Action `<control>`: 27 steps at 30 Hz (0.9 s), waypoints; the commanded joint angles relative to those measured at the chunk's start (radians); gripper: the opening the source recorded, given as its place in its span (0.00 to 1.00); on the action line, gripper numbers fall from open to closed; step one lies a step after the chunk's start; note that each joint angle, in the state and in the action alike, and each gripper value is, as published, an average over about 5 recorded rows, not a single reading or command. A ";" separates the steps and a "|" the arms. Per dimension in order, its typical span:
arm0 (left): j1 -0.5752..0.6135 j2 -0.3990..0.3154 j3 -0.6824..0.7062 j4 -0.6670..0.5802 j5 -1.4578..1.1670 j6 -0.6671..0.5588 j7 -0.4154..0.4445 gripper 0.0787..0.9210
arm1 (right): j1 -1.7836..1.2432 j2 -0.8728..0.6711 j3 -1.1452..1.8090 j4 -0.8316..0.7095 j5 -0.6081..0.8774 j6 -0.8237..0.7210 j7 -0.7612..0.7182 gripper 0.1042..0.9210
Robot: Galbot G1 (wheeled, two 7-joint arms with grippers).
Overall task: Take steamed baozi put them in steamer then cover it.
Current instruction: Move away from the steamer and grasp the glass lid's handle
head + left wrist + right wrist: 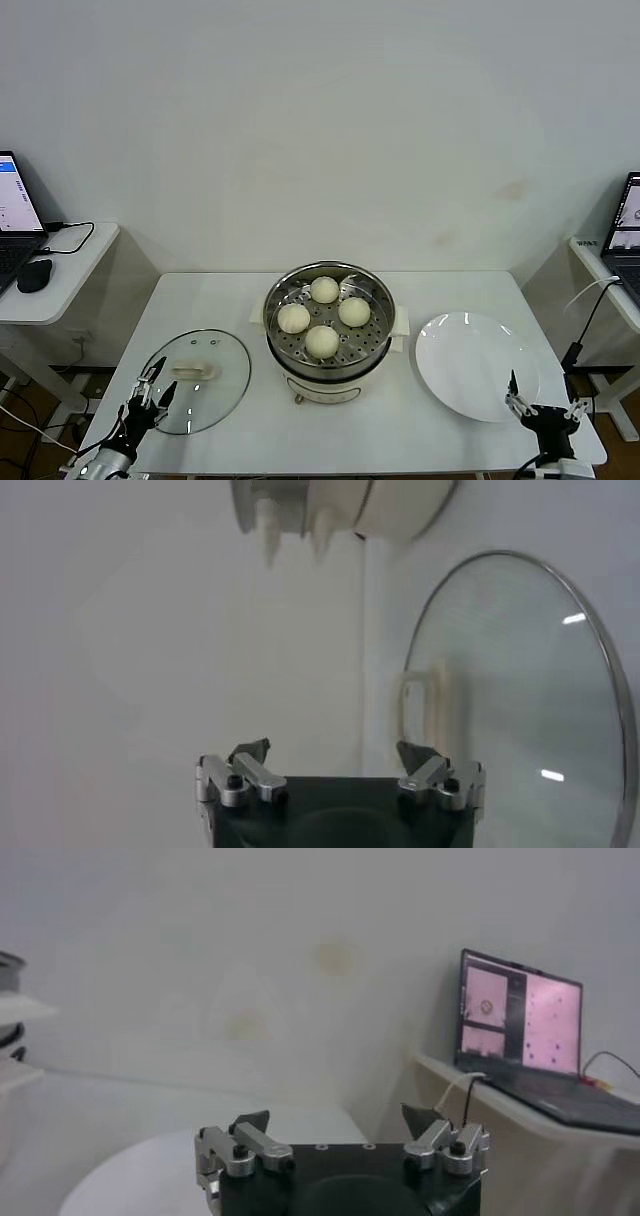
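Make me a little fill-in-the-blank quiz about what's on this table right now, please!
1. The steamer holds ____ steamed baozi.
2. The cover lies flat on the table, on the steamer's ____ side.
3. The white plate has ____ on it.
4. The left gripper and right gripper both have their fingers ____.

Missing words: four; left; nothing; open

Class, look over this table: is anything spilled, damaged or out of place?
Nothing stands out. Four buns sit inside the steamer, the lid lies flat beside it with its handle up, and the white plate is bare.
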 commanded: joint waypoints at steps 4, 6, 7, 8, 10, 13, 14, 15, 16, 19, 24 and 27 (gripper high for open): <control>-0.151 0.030 0.073 0.102 0.026 -0.010 0.021 0.88 | -0.020 0.013 0.020 -0.005 -0.018 0.009 0.006 0.88; -0.171 0.031 0.085 0.116 0.026 -0.010 0.023 0.88 | -0.023 0.013 0.023 -0.006 -0.020 0.010 0.006 0.88; -0.181 0.031 0.092 0.123 0.026 -0.010 0.023 0.88 | -0.024 0.014 0.024 -0.006 -0.022 0.011 0.006 0.88; -0.191 0.031 0.098 0.131 0.026 -0.010 0.024 0.88 | -0.025 0.014 0.025 -0.006 -0.023 0.012 0.006 0.88; -0.211 0.029 0.110 0.145 0.027 -0.011 0.024 0.88 | -0.028 0.015 0.025 -0.004 -0.025 0.013 0.006 0.88; -0.237 0.025 0.125 0.157 0.028 -0.010 0.025 0.88 | -0.031 0.015 0.027 -0.003 -0.025 0.014 0.006 0.88; -0.244 0.024 0.129 0.160 0.028 -0.009 0.026 0.88 | -0.031 0.015 0.027 -0.003 -0.025 0.014 0.006 0.88; -0.251 0.022 0.133 0.163 0.027 -0.009 0.028 0.88 | -0.031 0.014 0.028 -0.004 -0.025 0.015 0.006 0.88; -0.257 0.021 0.137 0.167 0.027 -0.009 0.029 0.88 | -0.032 0.014 0.029 -0.006 -0.025 0.015 0.006 0.88; -0.276 0.018 0.151 0.185 0.025 -0.009 0.031 0.88 | -0.031 0.014 0.030 -0.010 -0.025 0.017 0.006 0.88; -0.305 0.008 0.162 0.222 0.022 -0.010 0.025 0.88 | -0.029 0.013 0.029 -0.013 -0.025 0.016 0.005 0.88; -0.313 0.005 0.161 0.235 0.020 -0.010 0.024 0.88 | -0.028 0.011 0.029 -0.015 -0.024 0.015 0.004 0.88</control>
